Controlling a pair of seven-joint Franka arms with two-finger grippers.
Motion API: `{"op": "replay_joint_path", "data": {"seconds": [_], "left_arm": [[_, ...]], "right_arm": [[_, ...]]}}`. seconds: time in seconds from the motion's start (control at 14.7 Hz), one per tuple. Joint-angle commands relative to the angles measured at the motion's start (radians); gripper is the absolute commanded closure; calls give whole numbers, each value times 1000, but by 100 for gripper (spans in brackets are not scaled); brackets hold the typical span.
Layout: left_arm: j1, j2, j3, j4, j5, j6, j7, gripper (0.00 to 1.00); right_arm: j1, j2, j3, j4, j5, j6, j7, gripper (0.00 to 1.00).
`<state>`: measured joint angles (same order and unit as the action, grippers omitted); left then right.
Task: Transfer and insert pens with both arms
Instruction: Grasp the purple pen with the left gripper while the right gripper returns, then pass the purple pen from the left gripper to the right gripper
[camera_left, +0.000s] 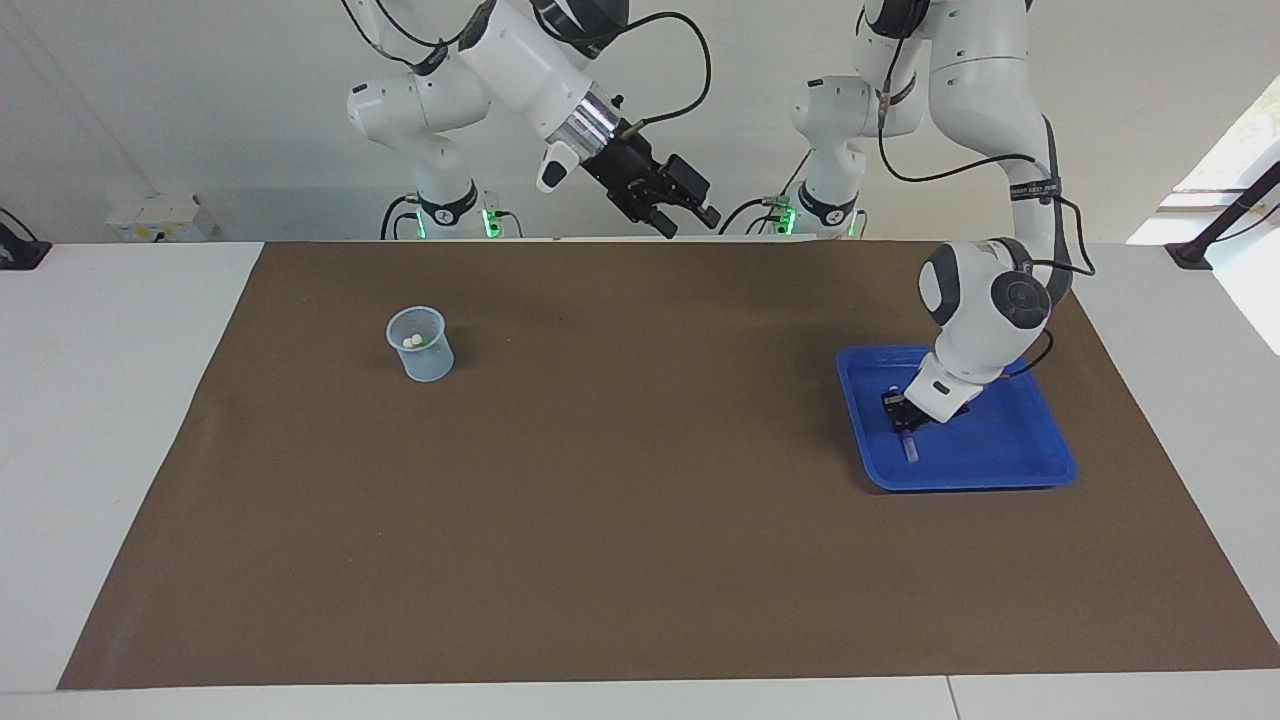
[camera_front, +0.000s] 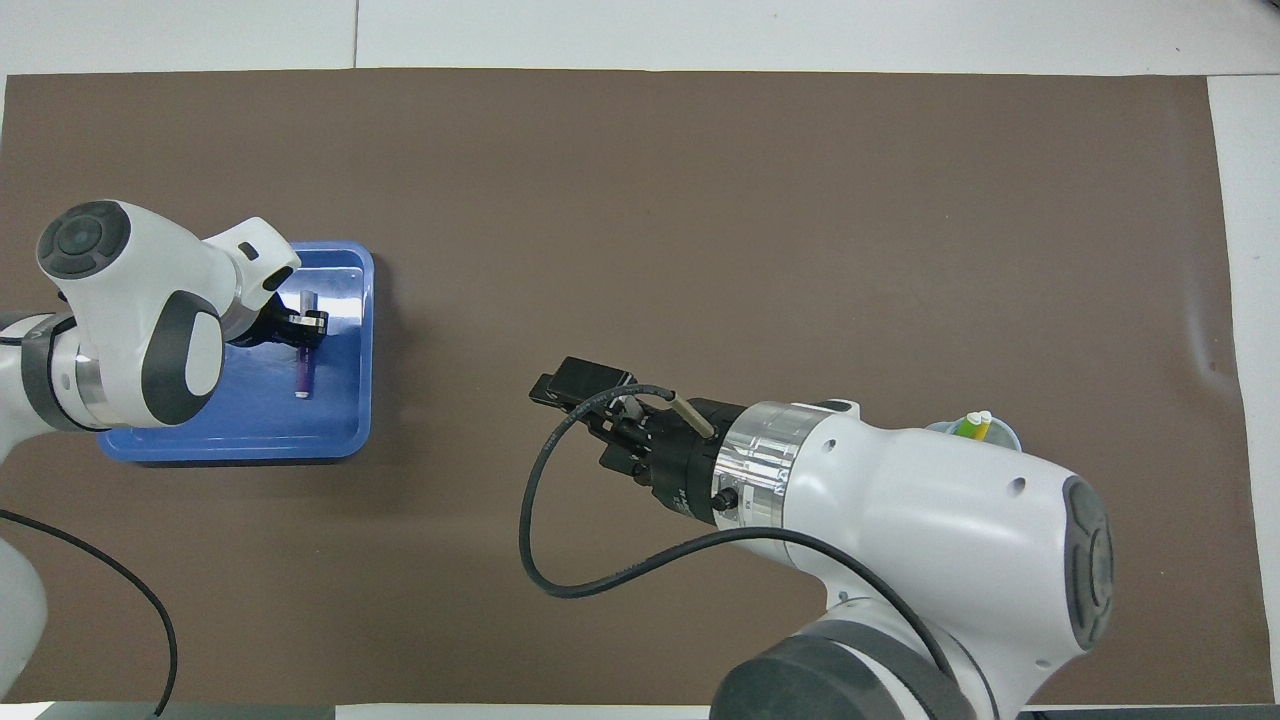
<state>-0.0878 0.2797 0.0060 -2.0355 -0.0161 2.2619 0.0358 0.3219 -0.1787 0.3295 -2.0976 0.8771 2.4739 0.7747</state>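
Observation:
The purple pen (camera_left: 909, 445) (camera_front: 301, 375) lies in the blue tray (camera_left: 1010, 450) (camera_front: 340, 440) at the left arm's end of the table. My left gripper (camera_left: 901, 418) (camera_front: 303, 330) is down in the tray, shut on the purple pen's upper part. The yellow and green pens (camera_front: 975, 425) stand in a clear cup (camera_left: 420, 345) (camera_front: 1005, 435) at the right arm's end, their pale ends (camera_left: 412, 341) up. My right gripper (camera_left: 690, 225) (camera_front: 575, 388) hangs open and empty, high over the mat's middle near the robots' edge.
A brown mat (camera_left: 640, 520) covers the table, with white tabletop showing around it. My two white arms with green-lit bases (camera_left: 450, 205) (camera_left: 822, 205) stand at the robots' edge. The right arm's black cable (camera_front: 560, 560) loops below its wrist.

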Motion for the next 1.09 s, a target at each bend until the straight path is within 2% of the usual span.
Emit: {"op": "replay_joint_path", "data": {"seconds": [0.0,0.14,0.27,0.41,0.55,0.75,0.89,1.02], "left_arm": [[-1,12,3,20,19,-14,-7,100],[3,0,2,61,9,-95,-8,100],[14,-11,3,194,-49,-311,-31,100],[14,-25,3,327,-108,-503,-149,100],[7,-60,2,385,-187,-623,-314,100],[-42,-152,-7,386,-261,-737,-638,100],[-81,-207,-4,379,-353,-743,-869,100],[-131,-243,-7,359,-427,-743,-1105,100]], "right_arm": [[6,-4,-3,-7,17,11,11,0],[6,-4,-3,-7,17,10,9,0],[6,-4,-3,-9,17,11,9,0],[6,-5,-3,-10,17,10,9,0],[6,-7,-1,-15,17,10,9,0],[29,-1,-1,-7,17,54,38,0],[65,5,-1,-7,17,123,66,0],[71,7,-1,-4,17,129,86,0]]}}
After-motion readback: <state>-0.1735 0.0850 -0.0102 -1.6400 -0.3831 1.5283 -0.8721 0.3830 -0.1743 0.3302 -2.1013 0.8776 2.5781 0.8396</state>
